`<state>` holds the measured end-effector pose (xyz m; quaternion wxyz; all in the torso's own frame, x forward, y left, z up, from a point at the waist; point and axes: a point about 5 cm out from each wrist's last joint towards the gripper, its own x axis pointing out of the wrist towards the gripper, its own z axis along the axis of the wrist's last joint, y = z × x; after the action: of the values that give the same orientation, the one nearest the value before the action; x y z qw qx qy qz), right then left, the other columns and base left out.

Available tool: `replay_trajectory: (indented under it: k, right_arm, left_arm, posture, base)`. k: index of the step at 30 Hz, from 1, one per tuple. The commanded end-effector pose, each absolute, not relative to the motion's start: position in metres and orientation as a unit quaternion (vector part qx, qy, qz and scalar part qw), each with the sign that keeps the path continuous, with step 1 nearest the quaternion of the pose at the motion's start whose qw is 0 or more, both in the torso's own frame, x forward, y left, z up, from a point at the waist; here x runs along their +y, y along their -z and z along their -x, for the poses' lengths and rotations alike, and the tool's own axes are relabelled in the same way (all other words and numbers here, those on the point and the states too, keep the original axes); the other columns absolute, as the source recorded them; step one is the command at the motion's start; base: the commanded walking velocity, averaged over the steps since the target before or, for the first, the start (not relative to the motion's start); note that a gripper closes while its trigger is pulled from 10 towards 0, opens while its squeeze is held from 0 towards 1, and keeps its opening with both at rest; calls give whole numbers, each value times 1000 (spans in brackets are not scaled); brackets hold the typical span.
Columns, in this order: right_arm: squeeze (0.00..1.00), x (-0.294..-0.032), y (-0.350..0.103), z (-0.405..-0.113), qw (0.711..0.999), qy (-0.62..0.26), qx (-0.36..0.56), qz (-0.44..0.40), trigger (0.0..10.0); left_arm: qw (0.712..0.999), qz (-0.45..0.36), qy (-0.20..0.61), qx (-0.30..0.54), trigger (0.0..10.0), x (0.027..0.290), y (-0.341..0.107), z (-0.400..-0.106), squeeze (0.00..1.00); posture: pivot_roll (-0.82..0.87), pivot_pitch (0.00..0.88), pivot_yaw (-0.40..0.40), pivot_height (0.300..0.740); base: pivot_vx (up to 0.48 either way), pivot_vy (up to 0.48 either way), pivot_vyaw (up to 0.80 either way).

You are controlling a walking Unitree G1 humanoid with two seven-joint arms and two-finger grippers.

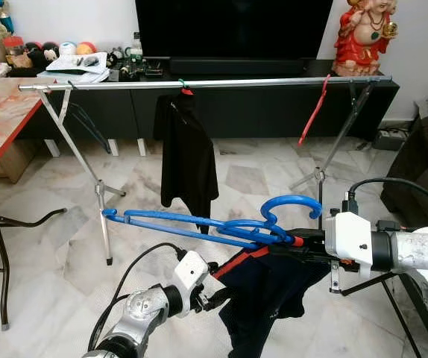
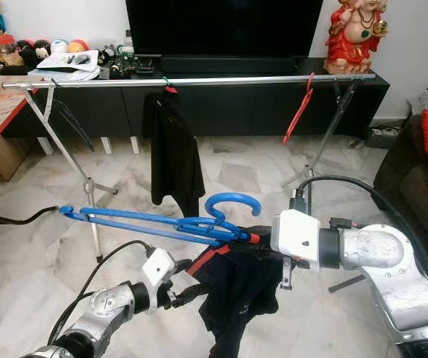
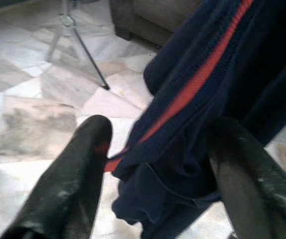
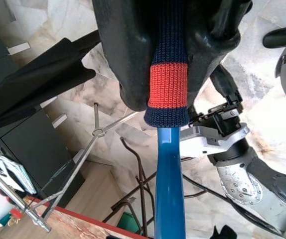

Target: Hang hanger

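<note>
right gripper [image 1: 297, 242] fingers clamp the blue hanger [image 1: 199, 222] and navy garment [image 1: 262, 294]; left gripper [image 1: 215, 297] fingers parted around cloth. lift hook level onto rail [image 1: 221, 83].

Your open stretch of rail [image 1: 251, 82] lies between the black garment [image 1: 188, 160] and the red hanger [image 1: 315, 110], with bare floor before it and the sofa [image 1: 423, 168] crowding your right.
</note>
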<state>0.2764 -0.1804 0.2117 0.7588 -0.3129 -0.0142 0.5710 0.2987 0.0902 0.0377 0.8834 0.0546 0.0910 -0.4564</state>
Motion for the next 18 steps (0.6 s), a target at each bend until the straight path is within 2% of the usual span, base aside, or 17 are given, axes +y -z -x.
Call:
replay_trajectory:
  k: [1,18]
  right_arm:
    - [0,-183,-221,-278,762,-560,-29,324,0]
    - [0,-184,-221,-281,765,-553,-29,329,0]
  left_arm:
    - [876,-45,467,106,0,88,-34,-296,0]
    - [867,-44,481,120,0,87,-30,-292,0]
  posture:
    - [-77,71,-24,740]
    - [-76,73,-22,740]
  base:
    - [0,0,0]
    - [0,0,0]
